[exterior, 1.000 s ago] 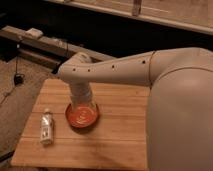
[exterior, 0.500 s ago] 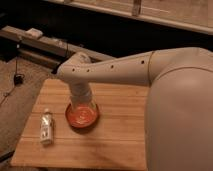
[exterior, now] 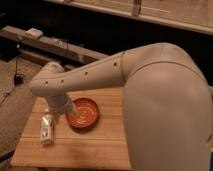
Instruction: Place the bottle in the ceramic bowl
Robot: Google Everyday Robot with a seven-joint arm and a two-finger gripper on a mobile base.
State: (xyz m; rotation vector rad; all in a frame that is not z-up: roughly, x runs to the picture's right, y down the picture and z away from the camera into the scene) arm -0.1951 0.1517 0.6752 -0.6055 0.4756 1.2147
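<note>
The bottle [exterior: 46,130] is small and whitish with a pale label and lies on the left part of the wooden table [exterior: 95,147]. The ceramic bowl [exterior: 84,113] is orange-red inside and sits just right of it, with nothing in it. My gripper [exterior: 56,113] hangs from the pale arm [exterior: 85,75], well above the table, between the bottle's far end and the bowl's left rim. The wrist is right beside the bottle's top end.
The arm's large pale housing [exterior: 165,110] fills the right side and hides the table's right part. A dark bench or rail [exterior: 55,47] runs behind the table. Carpeted floor with a cable [exterior: 15,80] lies to the left.
The arm's end has swung left, from over the bowl to the bottle's far end. The bowl now shows almost in full. The bottle and bowl have not moved.
</note>
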